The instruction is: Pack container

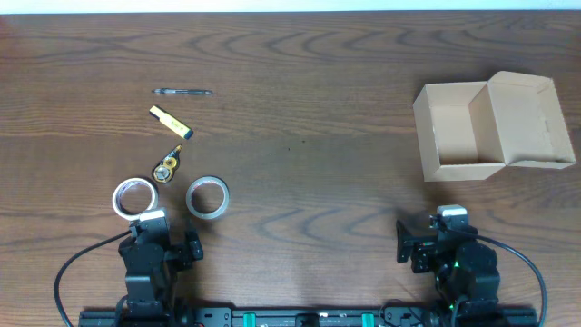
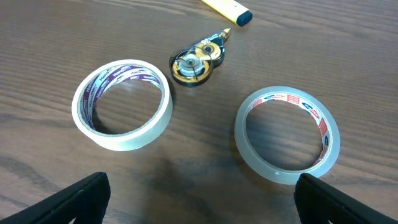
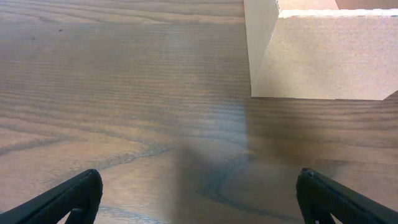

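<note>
The container (image 1: 454,168) is a tan cardboard box with its flap lid open, at the right of the table; its near wall shows in the right wrist view (image 3: 323,59). On the left lie two tape rolls, a white one (image 1: 133,197) (image 2: 121,127) and a clear one (image 1: 207,198) (image 2: 286,163), a correction-tape dispenser (image 1: 167,167) (image 2: 196,59), a yellow marker (image 1: 171,123) (image 2: 230,7) and a pen (image 1: 182,92). My left gripper (image 2: 199,202) is open and empty, just short of the rolls. My right gripper (image 3: 199,199) is open and empty, in front of the box.
Both arms sit at the table's near edge, left arm (image 1: 150,254) and right arm (image 1: 449,254). Bare wood lies between the left items and the box.
</note>
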